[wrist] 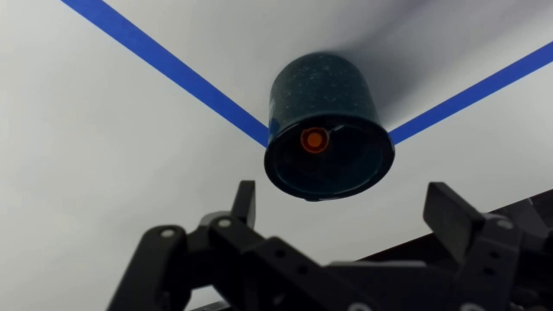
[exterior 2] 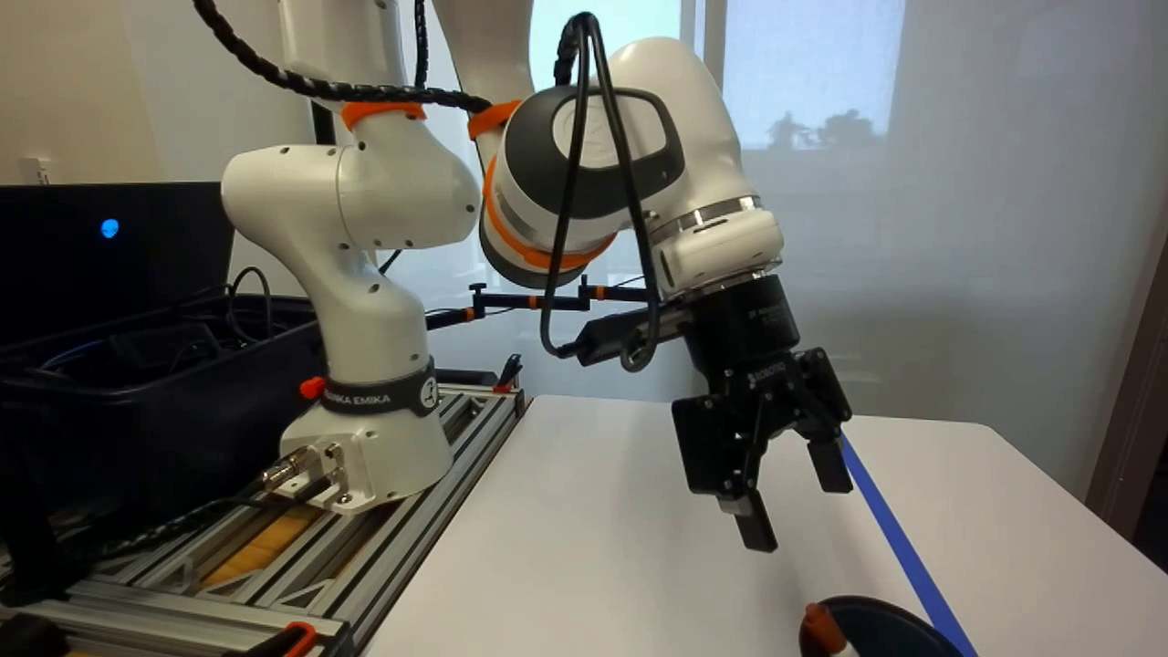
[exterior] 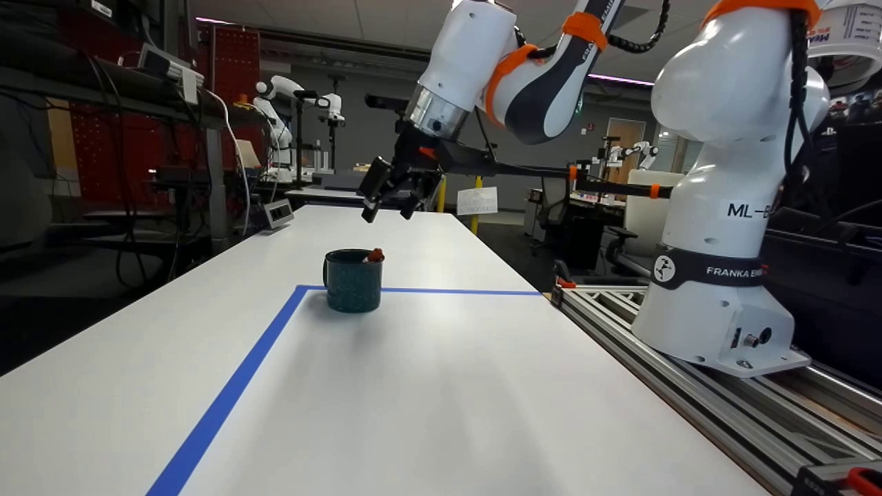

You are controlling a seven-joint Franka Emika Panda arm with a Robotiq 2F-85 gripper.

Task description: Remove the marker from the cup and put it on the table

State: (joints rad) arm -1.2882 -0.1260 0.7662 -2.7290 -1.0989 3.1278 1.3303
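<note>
White arm (exterior 2: 415, 196), orange straps (exterior: 585, 29), black gripper (exterior 2: 796, 509)

Over on the desk (exterior: 448, 399), the cup (exterior: 351, 288) stands just inside the corner where two tape strips (exterior: 236, 386) meet, and the marker (wrist: 314, 139) is in it, leaning at the rim on the side toward the arm's base (exterior: 716, 324). That base sits on a frame (exterior: 696, 396) along the desk's edge, right of the cup in an exterior view. The fingers (exterior 2: 756, 525) hang above the desk, apart from the cup, whose mouth lies beyond the gap between them in the wrist view.
</note>
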